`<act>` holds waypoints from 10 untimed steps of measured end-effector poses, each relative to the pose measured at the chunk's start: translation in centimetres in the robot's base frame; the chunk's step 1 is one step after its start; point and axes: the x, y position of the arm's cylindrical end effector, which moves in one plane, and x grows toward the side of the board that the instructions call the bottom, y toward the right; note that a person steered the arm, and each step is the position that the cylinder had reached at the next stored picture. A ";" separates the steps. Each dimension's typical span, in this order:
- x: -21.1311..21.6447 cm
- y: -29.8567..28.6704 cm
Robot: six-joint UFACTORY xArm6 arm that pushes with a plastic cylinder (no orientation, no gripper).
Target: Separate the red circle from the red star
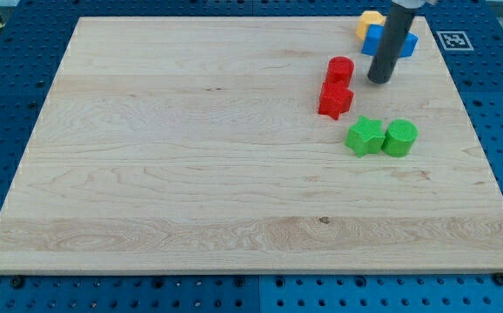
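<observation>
Camera view showing red circle (340, 69) touching red star (335, 100) near board's (191, 174) upper right. My tip (378, 80), bare rod gripping nothing, hovering just right of circle. Blocks looking light, rigid, sliding easily; pushing circle's right flank probably working best.

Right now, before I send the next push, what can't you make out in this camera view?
- Blue block, view's top right: my rod crosses it, so its shape is unclear.
- Yellow block: partly behind the blue one; shape unclear.
- My rod's upper part: cut off by the view's top edge. My tip shows, right of the red circle.
- Red circle and red star: touching or a slight gap, too small to tell.
</observation>
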 end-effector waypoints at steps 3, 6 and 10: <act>-0.4 -5.1; 2.9 -4.2; 3.1 -10.6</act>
